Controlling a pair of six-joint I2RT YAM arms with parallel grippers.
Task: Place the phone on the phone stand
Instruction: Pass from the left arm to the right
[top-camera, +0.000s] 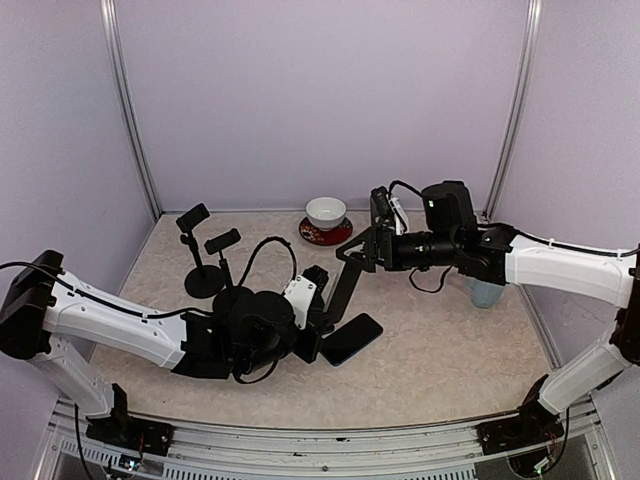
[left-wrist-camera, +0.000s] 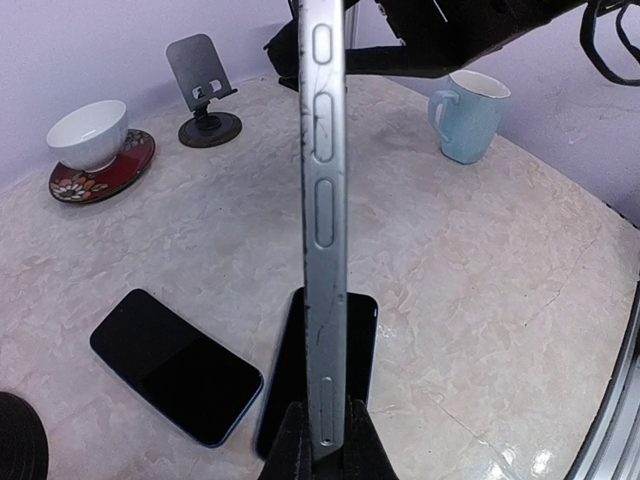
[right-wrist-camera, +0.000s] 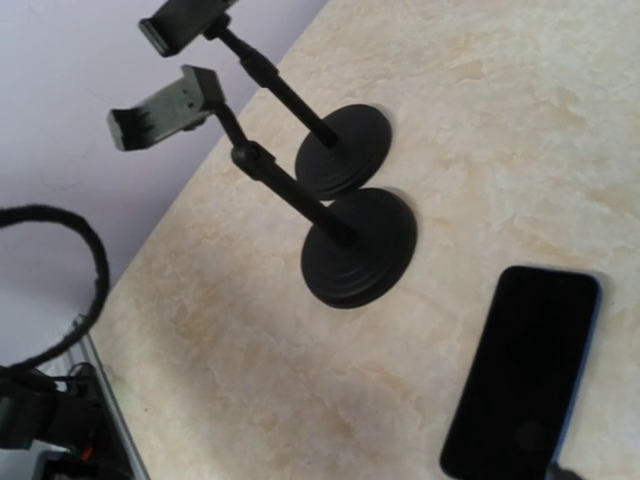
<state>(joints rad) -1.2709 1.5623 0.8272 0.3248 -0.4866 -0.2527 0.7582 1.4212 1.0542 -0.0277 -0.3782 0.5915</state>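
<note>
The left pincer (left-wrist-camera: 326, 455) is clamped on the lower end of the phone (left-wrist-camera: 323, 250), held upright and edge-on above the tabletop (left-wrist-camera: 480, 300). The right pincer (top-camera: 358, 255) meets its upper end; it does not grip yet. The phone is probably stiff, light, slippery and glass-faced, so it is best gripped across the flat faces, clear of the side buttons.

Left tool (left-wrist-camera: 325, 452) clamps phone (left-wrist-camera: 325, 250); right tool (top-camera: 360, 252) reaches inward.
</note>
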